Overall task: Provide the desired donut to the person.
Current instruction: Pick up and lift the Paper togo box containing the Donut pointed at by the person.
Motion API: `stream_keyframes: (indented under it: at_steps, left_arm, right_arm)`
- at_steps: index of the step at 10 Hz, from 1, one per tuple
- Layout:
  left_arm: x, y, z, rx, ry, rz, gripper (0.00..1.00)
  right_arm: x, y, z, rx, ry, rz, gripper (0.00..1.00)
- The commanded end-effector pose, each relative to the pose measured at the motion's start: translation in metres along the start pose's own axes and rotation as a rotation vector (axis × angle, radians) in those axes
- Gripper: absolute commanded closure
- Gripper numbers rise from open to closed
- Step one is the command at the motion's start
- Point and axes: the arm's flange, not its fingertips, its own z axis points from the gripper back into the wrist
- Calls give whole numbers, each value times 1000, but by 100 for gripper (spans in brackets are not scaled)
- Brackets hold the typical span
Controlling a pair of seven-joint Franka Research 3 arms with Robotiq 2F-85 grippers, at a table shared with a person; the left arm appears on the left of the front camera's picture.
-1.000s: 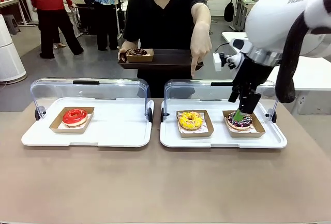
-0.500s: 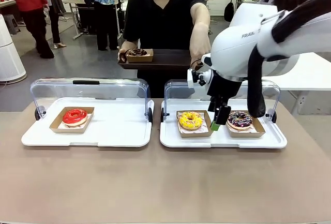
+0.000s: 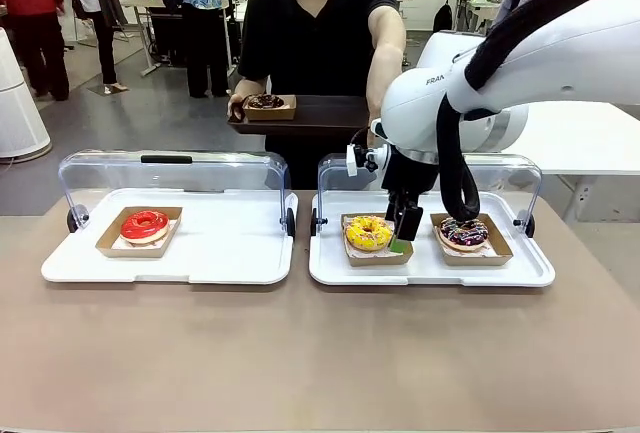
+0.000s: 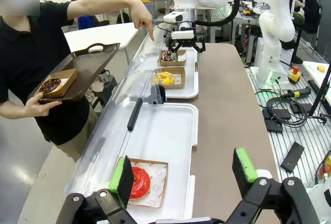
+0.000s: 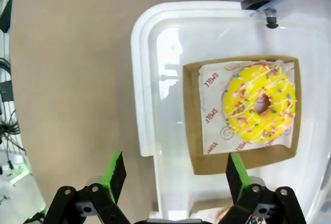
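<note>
Yellow donut [image 3: 368, 233], drizzled white and sprinkled, sits in its cardboard tray [image 3: 376, 258] on the left half of the white tray [image 3: 430, 275], with a chocolate donut [image 3: 464, 231] just beside it. From the front I see my right gripper [image 3: 403, 235] hanging over the cardboard's right edge, jaws spread and empty, while the person [image 3: 318, 23] across the table carries a dark serving tray [image 3: 320, 113]. From the left wrist, my left gripper [image 4: 182, 175] sits wide open and empty off to the side of the red donut [image 4: 138, 181]. Far down the table the person's hand [image 4: 142, 19] points a finger downward over the far tray. I cannot tell from here which of the two donuts it picks, but I judge it to be the yellow one. From the right wrist, looking straight down, the donut lies up and to the right of the gap between my pads, so I am not yet centred on it; one pad [image 5: 234, 171] lines up with the cardboard's near edge. I expect it to be light, soft and easily smeared, so I would pinch the cardboard walls, not the icing. I would also squeeze gently, since thin card buckles and the paper liner may let the donut slide.
</note>
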Motion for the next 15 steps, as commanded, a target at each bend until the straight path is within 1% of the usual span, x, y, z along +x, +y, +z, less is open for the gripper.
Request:
stream_keyframes:
  at_steps: [1, 2, 7, 8, 9, 12, 15]
  left_arm:
    - [1, 0, 2, 8, 3, 2, 0]
    - [1, 0, 2, 8, 3, 2, 0]
    - [1, 0, 2, 8, 3, 2, 0]
    - [1, 0, 2, 8, 3, 2, 0]
    - [1, 0, 2, 8, 3, 2, 0]
    - [1, 0, 2, 8, 3, 2, 0]
    - [1, 0, 2, 8, 3, 2, 0]
  right_arm:
    - [2, -3, 8, -10, 60, 4, 0]
    - [0, 0, 0, 0, 0, 0, 0]
    - [0, 0, 0, 0, 0, 0, 0]
    - [2, -2, 1, -2, 9, 6, 0]
    - [2, -2, -6, -60, 53, -14, 0]
    - [3, -5, -24, -116, 116, -24, 0]
    - [1, -14, -37, -79, 80, 10, 0]
